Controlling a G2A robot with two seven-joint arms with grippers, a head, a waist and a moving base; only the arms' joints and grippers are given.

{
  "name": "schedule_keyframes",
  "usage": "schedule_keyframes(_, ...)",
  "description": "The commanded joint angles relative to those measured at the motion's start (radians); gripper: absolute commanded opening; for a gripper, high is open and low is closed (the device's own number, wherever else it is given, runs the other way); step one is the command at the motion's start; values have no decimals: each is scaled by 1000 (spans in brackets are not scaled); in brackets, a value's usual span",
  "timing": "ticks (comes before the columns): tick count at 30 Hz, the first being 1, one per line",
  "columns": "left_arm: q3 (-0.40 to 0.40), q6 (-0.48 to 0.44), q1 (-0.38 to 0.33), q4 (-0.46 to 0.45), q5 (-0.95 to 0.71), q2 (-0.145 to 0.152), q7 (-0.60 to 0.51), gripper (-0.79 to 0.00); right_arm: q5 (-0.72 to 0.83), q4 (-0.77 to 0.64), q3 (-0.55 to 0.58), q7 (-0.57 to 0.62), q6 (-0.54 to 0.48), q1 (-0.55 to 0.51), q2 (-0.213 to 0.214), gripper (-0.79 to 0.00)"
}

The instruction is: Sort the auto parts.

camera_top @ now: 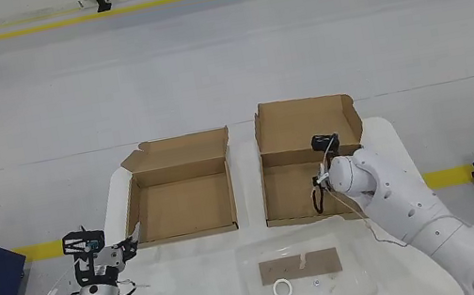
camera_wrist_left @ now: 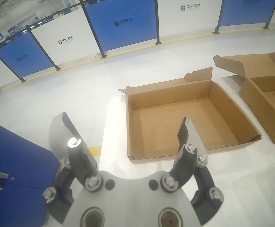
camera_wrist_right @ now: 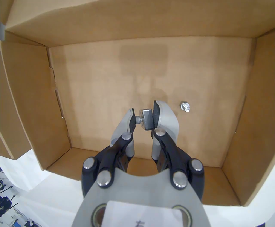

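My right pincer (camera_wrist_right: 143,117) over a box (camera_wrist_right: 32,96).
It grips a bolt (camera_wrist_right: 147,120); a second bolt (camera_wrist_right: 185,106) lies inside; my left pincer (camera_wrist_left: 124,124) gapes.

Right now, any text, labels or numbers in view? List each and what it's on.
Partition panels: one logo mark with a word on each; brand print, so not quoted; the small line under it is too small to read.
White sticker on the right gripper base: a dark mark, cut off, unreadable.
Left box, right box, held metal part, loose bolt: no print.
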Motion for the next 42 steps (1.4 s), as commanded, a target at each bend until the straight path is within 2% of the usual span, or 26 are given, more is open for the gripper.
schedule_keyframes(1,0,0,0,0,0,0,0,0,-1,14,-4,-1,-2,5,-4,-785)
schedule_keyframes(10,0,0,0,0,0,0,0,0,6,97,-25,-8,-20,39,-31,-782)
schedule_keyframes(11,0,0,0,0,0,0,0,0,7,105,-26,-8,-22,43,-34,-739)
schedule_keyframes(13,0,0,0,0,0,0,0,0,6,118,-30,-10,-26,50,-40,-582)
schedule_keyframes(14,0,0,0,0,0,0,0,0,6,123,-31,-12,-27,53,-42,-545)
schedule_keyframes(18,0,0,0,0,0,0,0,0,9,134,-29,-23,-29,61,-50,-480)
schedule_keyframes(20,0,0,0,0,0,0,0,0,8,134,-26,-28,-31,60,-52,-394)
schedule_keyframes(21,0,0,0,0,0,0,0,0,6,133,-25,-30,-31,60,-53,-320)
schedule_keyframes(22,0,0,0,0,0,0,0,0,4,131,-23,-30,-31,59,-53,-200)
schedule_keyframes(24,0,0,0,0,0,0,0,0,-1,122,-17,-32,-30,56,-53,-139)
schedule_keyframes(27,0,0,0,0,0,0,0,0,-7,97,-2,-38,-29,47,-51,-108)
schedule_keyframes(29,0,0,0,0,0,0,0,0,-14,65,12,-36,-29,34,-47,0)
schedule_keyframes(37,0,0,0,0,0,0,0,0,-18,-115,104,-20,-54,-46,-17,0)
schedule_keyframes(42,0,0,0,0,0,0,0,0,-18,-115,104,-20,-54,-46,-17,0)
